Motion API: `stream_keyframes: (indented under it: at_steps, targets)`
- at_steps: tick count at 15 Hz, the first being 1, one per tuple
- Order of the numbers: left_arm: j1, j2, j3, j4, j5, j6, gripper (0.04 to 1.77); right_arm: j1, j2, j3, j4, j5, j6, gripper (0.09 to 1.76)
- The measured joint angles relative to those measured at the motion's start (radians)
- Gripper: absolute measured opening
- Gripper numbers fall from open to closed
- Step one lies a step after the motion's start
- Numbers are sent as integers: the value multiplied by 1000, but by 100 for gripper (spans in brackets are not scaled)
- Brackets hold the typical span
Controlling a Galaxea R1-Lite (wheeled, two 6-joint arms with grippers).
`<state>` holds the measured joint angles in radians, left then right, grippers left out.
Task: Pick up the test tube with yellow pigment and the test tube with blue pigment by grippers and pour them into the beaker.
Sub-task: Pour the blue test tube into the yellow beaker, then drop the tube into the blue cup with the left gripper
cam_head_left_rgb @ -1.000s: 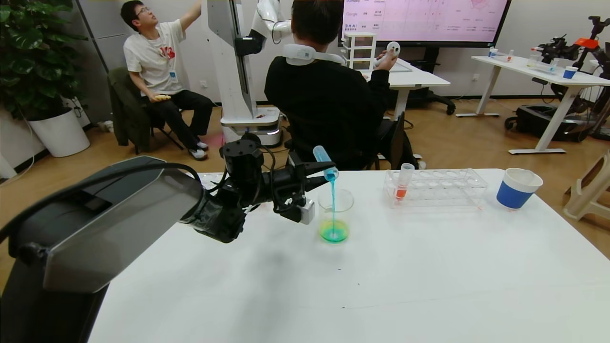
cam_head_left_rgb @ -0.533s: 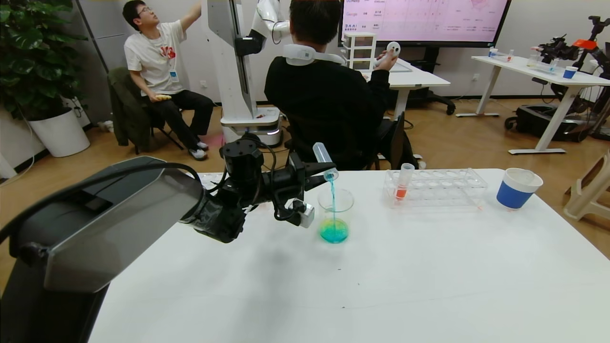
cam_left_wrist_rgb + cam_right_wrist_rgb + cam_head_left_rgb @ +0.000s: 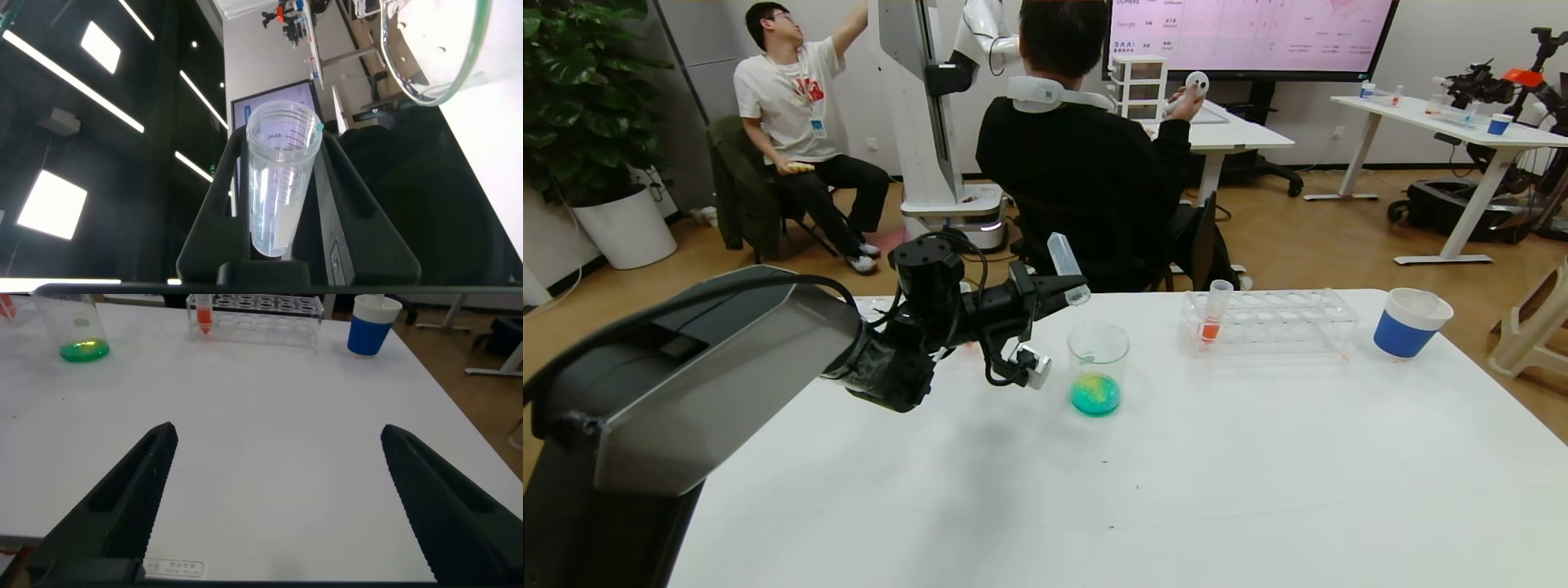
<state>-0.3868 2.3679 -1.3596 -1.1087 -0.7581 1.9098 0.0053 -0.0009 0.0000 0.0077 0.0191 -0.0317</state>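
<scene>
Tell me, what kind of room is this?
Probably a robotics lab or test room. A white table holds a beaker of coloured liquid and a tube rack; another robot stands by a big wall screen.

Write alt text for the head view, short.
The left hand holds an emptied test tube tipped mouth-down just above the beaker, which holds blue-green liquid on the white table. Beyond stand a clear tube rack with one orange-red tube and a blue-and-white paper cup.

A white table (image 3: 1176, 474) carries the beaker (image 3: 1098, 367) just below the left gripper (image 3: 1068, 290), with a tube rack (image 3: 1282, 322) and paper cup (image 3: 1410, 322) farther beyond it
</scene>
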Motion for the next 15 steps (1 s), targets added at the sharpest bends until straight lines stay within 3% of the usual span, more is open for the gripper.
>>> stream_keyframes:
  at_steps: [4,6,8,9,10,13,15]
  targets:
    - [-19,-1,2,4,0,-87,50,0,0,0,0,0,0,174]
    - [-39,-6,0,-3,17,-228,50,0,0,0,0,0,0,174]
    - [-68,-14,-3,-48,103,-444,50,0,0,0,0,0,0,174]
    - [-88,-20,-3,-113,211,-592,50,0,0,0,0,0,0,174]
    - [-111,-24,-4,-177,359,-731,50,0,0,0,0,0,0,174]
    - [-191,-49,-11,-247,861,-1084,50,0,0,0,0,0,0,174]
    - [-217,-67,-43,-246,1087,-1279,50,0,0,0,0,0,0,174]
